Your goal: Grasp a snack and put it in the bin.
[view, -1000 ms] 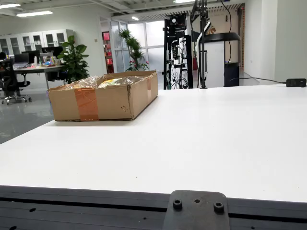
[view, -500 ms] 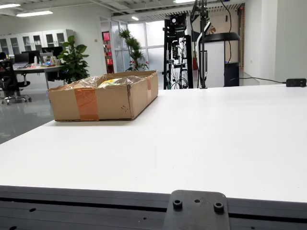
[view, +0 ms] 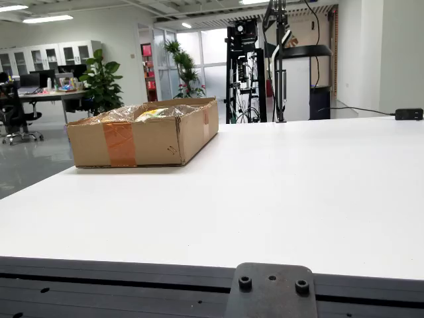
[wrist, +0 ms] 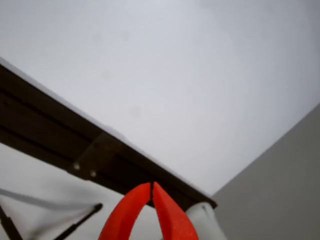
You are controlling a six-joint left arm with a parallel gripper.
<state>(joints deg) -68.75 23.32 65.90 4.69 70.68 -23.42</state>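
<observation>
Right at the lens of the riding view, the orange gripper (wrist: 151,192) is clenched, tips meeting with nothing between them. It hangs over the dark framed edge of the table (wrist: 165,75), looking down across bare white surface, which reads as a parked pose before any reach. From the fixed view the arm itself isn't visible, only a black mounting plate (view: 270,291) at the table's near rim. Well beyond the gripper, near the table's far-left corner in that view, sits the taped cardboard box (view: 142,136), open-topped so things can drop in. Crinkly snack packets (view: 149,112) poke above its rim. No loose snack shows on the table, so where the next grasp goes is unclear.
</observation>
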